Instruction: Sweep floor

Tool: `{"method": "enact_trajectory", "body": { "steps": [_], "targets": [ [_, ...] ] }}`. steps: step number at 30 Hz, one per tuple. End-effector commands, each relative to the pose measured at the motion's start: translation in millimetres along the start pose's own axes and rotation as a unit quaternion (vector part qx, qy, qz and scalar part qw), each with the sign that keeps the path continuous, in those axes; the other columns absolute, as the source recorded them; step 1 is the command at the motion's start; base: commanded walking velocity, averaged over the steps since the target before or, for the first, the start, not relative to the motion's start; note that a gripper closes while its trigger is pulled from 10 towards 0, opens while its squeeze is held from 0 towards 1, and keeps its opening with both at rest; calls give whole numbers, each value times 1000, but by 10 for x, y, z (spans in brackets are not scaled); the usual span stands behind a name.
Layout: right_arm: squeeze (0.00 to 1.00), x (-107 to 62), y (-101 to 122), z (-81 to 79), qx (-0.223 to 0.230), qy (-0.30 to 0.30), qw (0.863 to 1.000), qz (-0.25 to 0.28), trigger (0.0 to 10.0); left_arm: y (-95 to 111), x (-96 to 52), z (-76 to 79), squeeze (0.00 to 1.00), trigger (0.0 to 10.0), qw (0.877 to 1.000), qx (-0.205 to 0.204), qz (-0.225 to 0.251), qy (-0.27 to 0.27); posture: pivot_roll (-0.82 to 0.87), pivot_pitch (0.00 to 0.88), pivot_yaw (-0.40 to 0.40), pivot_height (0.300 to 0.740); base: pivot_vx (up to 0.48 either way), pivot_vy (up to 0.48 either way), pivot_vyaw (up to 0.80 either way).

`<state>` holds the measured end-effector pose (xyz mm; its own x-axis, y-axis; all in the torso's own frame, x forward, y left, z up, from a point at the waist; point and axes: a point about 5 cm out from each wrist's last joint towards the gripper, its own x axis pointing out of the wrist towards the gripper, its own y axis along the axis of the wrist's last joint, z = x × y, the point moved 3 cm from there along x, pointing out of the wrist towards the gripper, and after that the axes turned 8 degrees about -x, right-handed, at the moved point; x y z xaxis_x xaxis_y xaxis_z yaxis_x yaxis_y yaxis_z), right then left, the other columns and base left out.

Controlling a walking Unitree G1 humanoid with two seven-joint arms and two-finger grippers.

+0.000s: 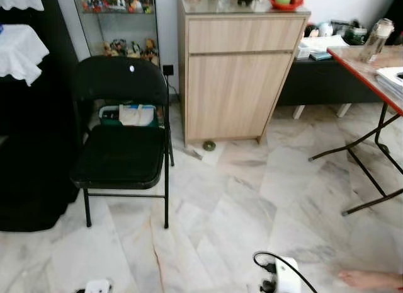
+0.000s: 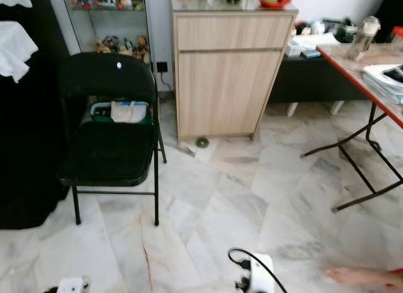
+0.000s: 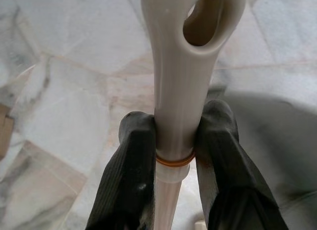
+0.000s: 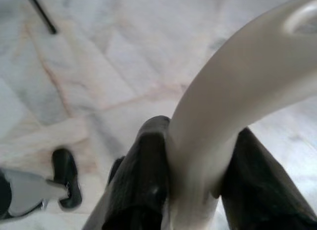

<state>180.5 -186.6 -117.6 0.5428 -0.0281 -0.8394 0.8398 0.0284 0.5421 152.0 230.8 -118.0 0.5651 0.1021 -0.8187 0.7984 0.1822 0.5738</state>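
Note:
In the left wrist view my left gripper (image 3: 178, 123) is shut on a cream plastic handle (image 3: 181, 67) that has a hanging hole at its end and an orange ring by my fingers. In the right wrist view my right gripper (image 4: 198, 136) is shut on a thick curved cream handle (image 4: 237, 76). Both hang above the pale marble floor (image 1: 252, 198). A small green round object (image 1: 208, 145) lies on the floor at the foot of the wooden cabinet, with a scrap (image 1: 192, 154) beside it. The heads of both tools are hidden.
A black folding chair (image 1: 123, 154) stands at the left, with a wooden cabinet (image 1: 236, 79) behind the middle. A red-edged folding table (image 1: 371, 69) has its legs on the right. My white right gripper with its black cable (image 1: 280, 277) shows near a person's bare foot (image 1: 371, 279).

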Motion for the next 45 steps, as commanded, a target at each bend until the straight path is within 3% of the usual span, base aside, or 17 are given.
{"method": "enact_trajectory", "body": {
  "steps": [1, 45],
  "targets": [
    [0, 6, -28, -168, 1, 24, 1000, -6, 10000, -50, -7, -10, 0, 10000, 1000, -2, -13, 1, 72, 59, -73, 740, 0, 0, 506],
    [0, -7, -94, -109, -7, 21, 1000, -18, 10000, -79, -17, -25, 0, 10000, 1000, -13, -15, 4, 66, 69, -84, 740, 0, 0, 793]
  ]
}}
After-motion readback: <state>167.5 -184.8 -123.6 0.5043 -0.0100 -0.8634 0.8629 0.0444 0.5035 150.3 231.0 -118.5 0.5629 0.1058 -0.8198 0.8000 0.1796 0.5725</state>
